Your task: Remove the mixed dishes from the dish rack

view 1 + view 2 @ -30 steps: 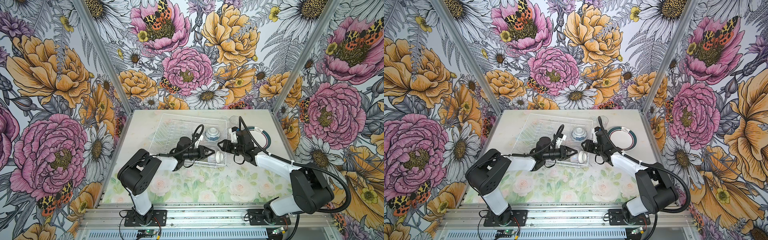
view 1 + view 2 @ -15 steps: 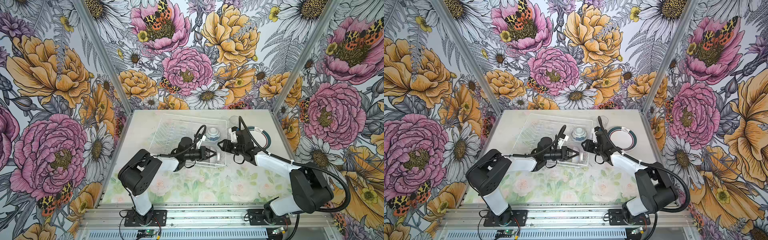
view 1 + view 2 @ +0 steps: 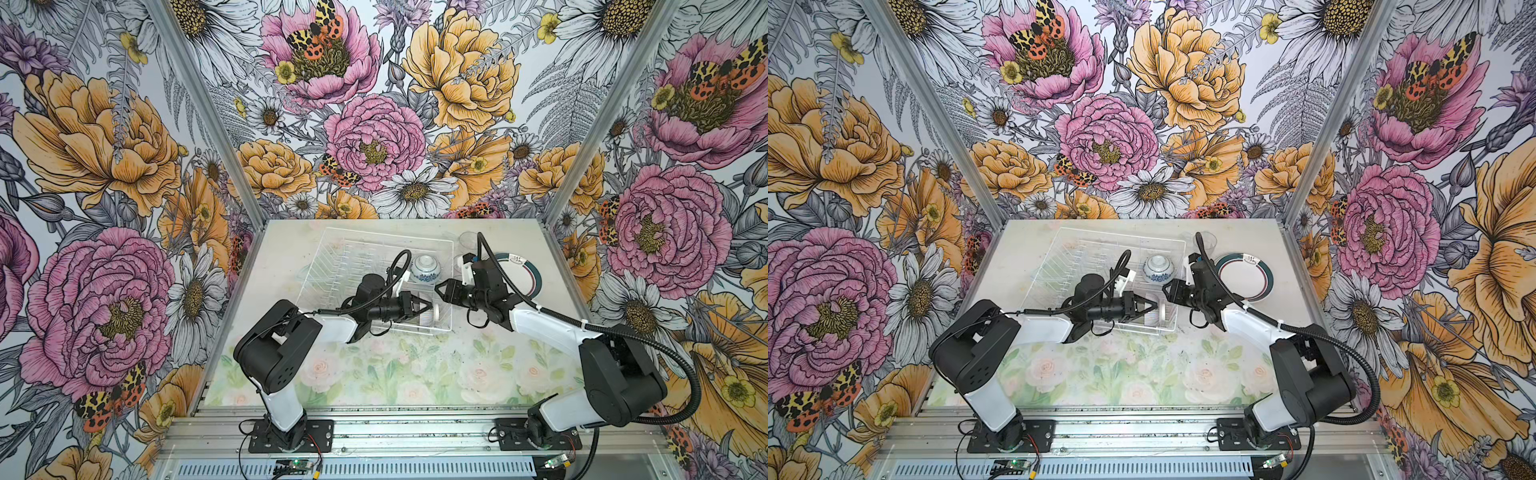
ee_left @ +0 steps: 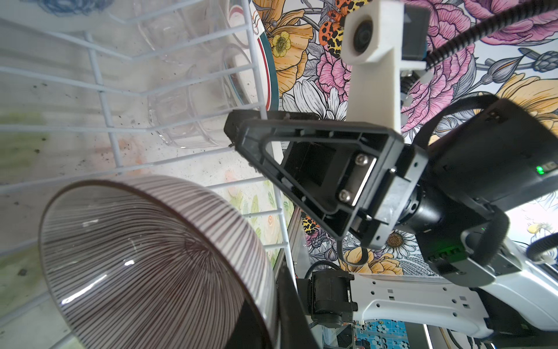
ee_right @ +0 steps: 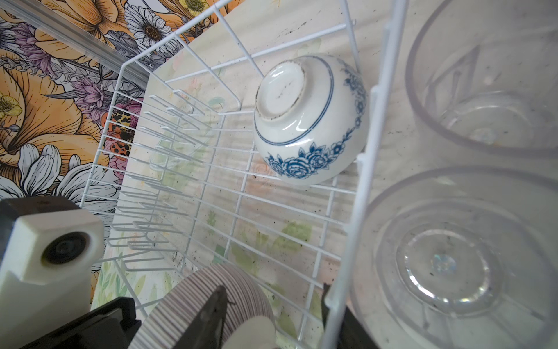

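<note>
In both top views the dish rack (image 3: pixel 332 270) sits toward the back of the table (image 3: pixel 374 374). The left end effector (image 3: pixel 429 309) reaches into its near right corner and is clamped on the rim of the ribbed greyish bowl (image 3: pixel 428 323). The blue-and-white floral bowl (image 3: pixel 424 269) lies upside down farther back in the rack. The right end effector (image 3: pixel 444 291) hangs at the rack's right wall, and the teal-and-red-rimmed white plate (image 3: pixel 530 278) lies flat on the table beyond it. The left wrist view shows the ribbed greyish bowl (image 4: pixel 151 256) tipped on its side. It shows the right end effector (image 4: pixel 232 127) side-on, so I cannot tell whether its fingers stand apart. The right wrist view shows two clear glass tumblers (image 5: pixel 447 263) just outside the rack wall.
</note>
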`<state>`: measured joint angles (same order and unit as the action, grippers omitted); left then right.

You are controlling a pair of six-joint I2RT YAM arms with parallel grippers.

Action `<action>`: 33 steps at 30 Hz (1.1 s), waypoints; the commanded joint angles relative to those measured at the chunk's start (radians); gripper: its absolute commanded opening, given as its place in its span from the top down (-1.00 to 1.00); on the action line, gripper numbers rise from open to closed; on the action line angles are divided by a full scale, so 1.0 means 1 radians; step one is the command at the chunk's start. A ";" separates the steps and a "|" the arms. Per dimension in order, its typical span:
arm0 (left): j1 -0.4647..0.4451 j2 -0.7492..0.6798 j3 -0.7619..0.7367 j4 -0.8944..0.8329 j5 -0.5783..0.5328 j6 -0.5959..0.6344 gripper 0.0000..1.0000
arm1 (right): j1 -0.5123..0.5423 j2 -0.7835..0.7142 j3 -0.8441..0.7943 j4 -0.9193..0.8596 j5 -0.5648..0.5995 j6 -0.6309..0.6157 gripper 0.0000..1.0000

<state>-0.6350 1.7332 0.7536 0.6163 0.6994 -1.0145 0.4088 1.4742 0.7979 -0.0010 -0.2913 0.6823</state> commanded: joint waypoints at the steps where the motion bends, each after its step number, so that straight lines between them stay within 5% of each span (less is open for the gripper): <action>1: 0.017 -0.025 0.012 -0.081 -0.047 -0.027 1.00 | 0.000 -0.045 0.024 0.004 0.031 -0.044 -0.11; 11: 0.083 -0.139 0.168 -0.213 -0.193 -0.012 1.00 | 0.014 -0.208 -0.004 -0.014 0.185 -0.182 -0.28; 20: 0.107 -0.329 0.225 -0.494 -0.538 0.079 1.00 | 0.142 -0.237 0.024 0.010 0.362 -0.309 -0.31; 33: 0.152 -0.514 0.190 -0.534 -0.756 0.088 1.00 | 0.268 -0.133 0.022 0.341 0.424 -0.339 -0.31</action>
<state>-0.4877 1.2549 0.9482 0.0326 0.0193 -0.9421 0.6514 1.3254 0.8215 0.1898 0.0986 0.3641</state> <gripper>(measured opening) 0.098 0.653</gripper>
